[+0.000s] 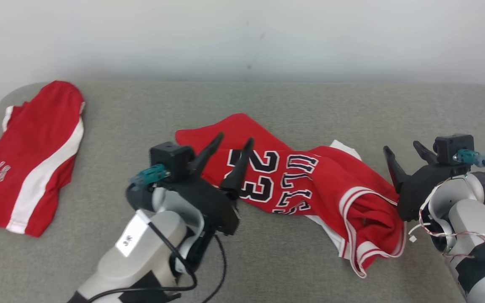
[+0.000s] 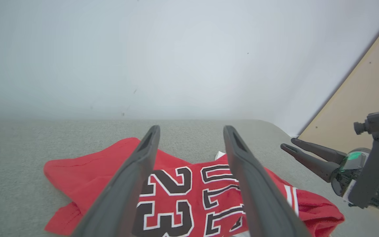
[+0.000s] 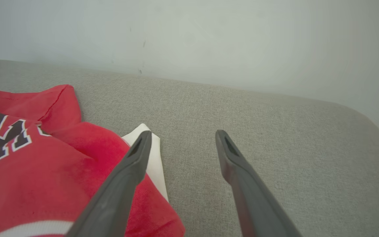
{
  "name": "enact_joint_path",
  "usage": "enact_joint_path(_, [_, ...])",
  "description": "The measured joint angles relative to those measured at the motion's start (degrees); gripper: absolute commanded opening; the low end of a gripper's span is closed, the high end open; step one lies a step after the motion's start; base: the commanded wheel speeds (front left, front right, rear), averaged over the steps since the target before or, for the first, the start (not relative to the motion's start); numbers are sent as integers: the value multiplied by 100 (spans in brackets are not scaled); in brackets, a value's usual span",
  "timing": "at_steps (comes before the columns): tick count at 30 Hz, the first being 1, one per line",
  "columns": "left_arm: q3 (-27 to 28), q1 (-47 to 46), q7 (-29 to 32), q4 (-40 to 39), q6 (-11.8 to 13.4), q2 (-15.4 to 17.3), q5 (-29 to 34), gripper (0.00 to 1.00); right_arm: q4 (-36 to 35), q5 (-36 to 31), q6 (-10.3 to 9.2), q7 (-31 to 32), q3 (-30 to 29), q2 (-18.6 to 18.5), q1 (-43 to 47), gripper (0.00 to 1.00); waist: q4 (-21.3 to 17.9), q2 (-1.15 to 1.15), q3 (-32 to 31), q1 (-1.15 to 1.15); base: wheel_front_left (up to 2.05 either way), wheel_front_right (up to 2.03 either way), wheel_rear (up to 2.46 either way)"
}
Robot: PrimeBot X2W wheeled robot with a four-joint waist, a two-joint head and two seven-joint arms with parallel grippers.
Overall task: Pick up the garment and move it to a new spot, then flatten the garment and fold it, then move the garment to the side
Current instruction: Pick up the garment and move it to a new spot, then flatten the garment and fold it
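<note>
Lying left of jersey (image 1: 322, 185): second garment (image 1: 32, 160)

Grey fabric surface (image 1: 267, 105) — another red garment (image 1: 27, 160) (white-striped) far left.

A crumpled red jersey (image 1: 310, 185) lies mid-way across the grey surface (image 1: 141, 118), its number 23 and dark lettering facing up (white trim shows along its right hem). The left tool (image 1: 235, 138) sits over the jersey's left part, fingers spread and empty. The right tool (image 1: 401, 146) is just beside the jersey's right edge, also spread, holding nothing. Well apart at the far left lies a second red garment (image 1: 36, 155) with a white stripe.
</note>
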Motion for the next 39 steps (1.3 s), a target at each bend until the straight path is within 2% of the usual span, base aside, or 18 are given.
enact_joint_path(7, [516, 354, -93, -86, 2, 363, 90, 100, 601, 9, 81, 274, 22, -5, -298, 100, 373, 0, 43, 0, 0, 0, 0])
enact_joint_path(12, [1154, 867, -114, -1, 2, 499, 178, 100, 1020, 71, 137, 446, 15, -12, -441, 100, 655, 0, 65, 0, 0, 0, 0])
enact_joint_path(18, [1527, 1154, -116, -211, 1, 399, 469, 100, 1452, 87, 180, 658, 16, -153, -646, 100, 939, 0, 100, 0, 0, 0, 0])
enact_joint_path(28, [1804, 1380, -116, -770, 1, 102, 891, 100, 2068, 120, 181, 1038, -20, -264, -907, 100, 1340, 0, 281, 0, 0, 0, 0])
enact_joint_path(29, [1838, 1400, -116, -810, 1, 93, 931, 100, 2130, 127, 181, 1095, -14, -260, -907, 97, 1376, 0, 306, 0, 0, 0, 0])
enact_joint_path(30, [1878, 1414, -116, -853, 1, 88, 985, 100, 2173, 126, 181, 1143, 3, -260, -908, 80, 1408, 0, 333, 0, 0, 0, 0])
enact_joint_path(31, [1906, 1422, -116, -890, 1, 84, 1044, 100, 2217, 126, 181, 1173, 11, -258, -919, 80, 1438, 0, 362, 0, 0, 0, 0])
enact_joint_path(32, [1950, 1440, -116, -936, 1, 78, 1078, 100, 2257, 126, 181, 1207, 25, -252, -949, 52, 1466, 0, 390, 0, 0, 0, 0])
enact_joint_path(33, [1996, 1467, -118, -972, 1, 70, 1090, 100, 2281, 125, 182, 1230, 45, -249, -1001, 0, 1490, 0, 419, 0, 0, 0, 0])
enact_joint_path(39, [2303, 1625, -118, -1022, 2, 71, 1211, 100, 2353, 89, 232, 1261, 175, -126, -1278, 0, 1524, 0, 511, 0, 0, 0, 0])
